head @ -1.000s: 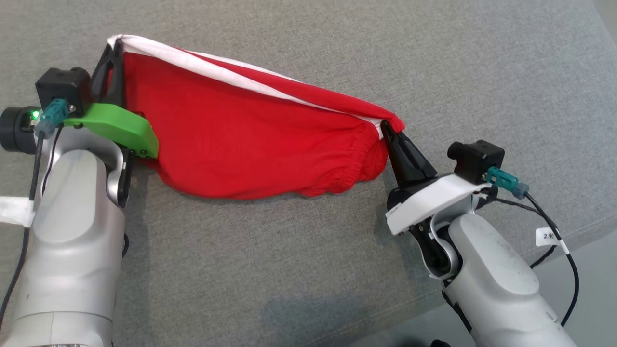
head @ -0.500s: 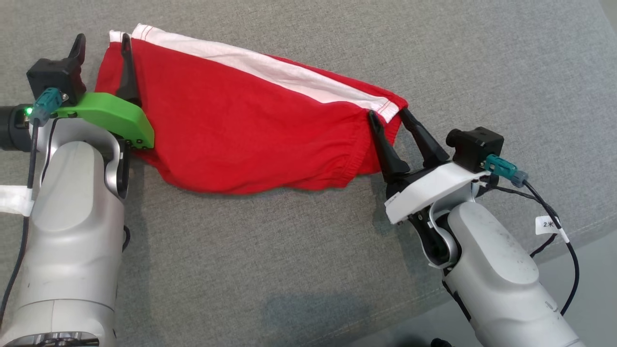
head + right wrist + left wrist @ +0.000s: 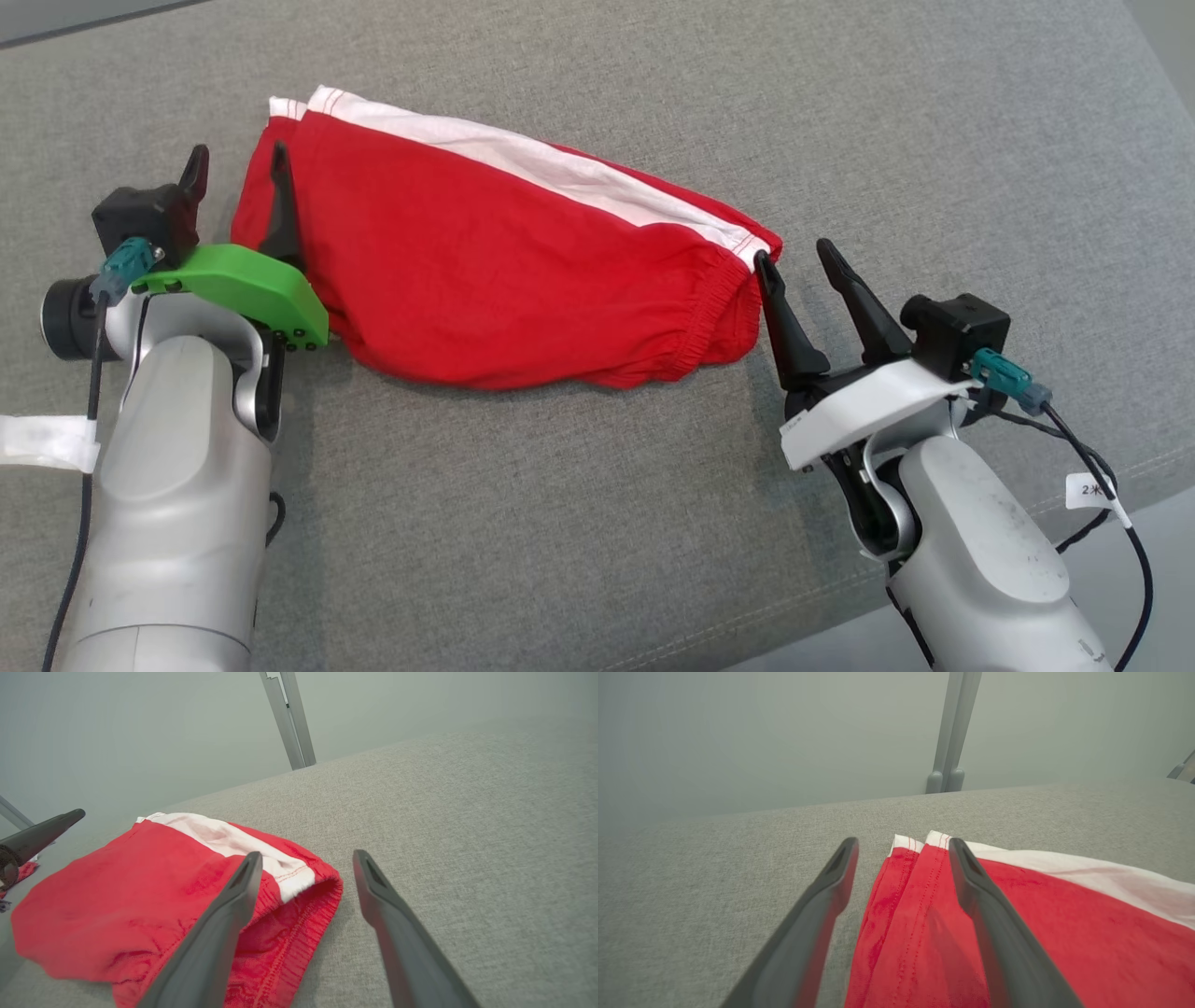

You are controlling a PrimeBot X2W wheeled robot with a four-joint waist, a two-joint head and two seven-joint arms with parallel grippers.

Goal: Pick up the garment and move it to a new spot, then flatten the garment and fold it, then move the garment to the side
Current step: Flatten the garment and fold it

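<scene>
Head view: garment [image 3: 523, 271] is lying just released on cushion [image 3: 560, 513]; left gripper [image 3: 238, 154] at nine o'clock, right gripper [image 3: 794, 252] at three, both gaping wide; flattening pending.

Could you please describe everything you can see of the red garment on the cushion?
The garment is red knit cloth with a white side stripe and a gathered elastic waistband at its right end; stitched hems show at the left. It lies doubled over and loosely rumpled on the grey cushion. The open left gripper straddles its left hem and the open right gripper stands at the waistband; neither is clamped on it.
</scene>
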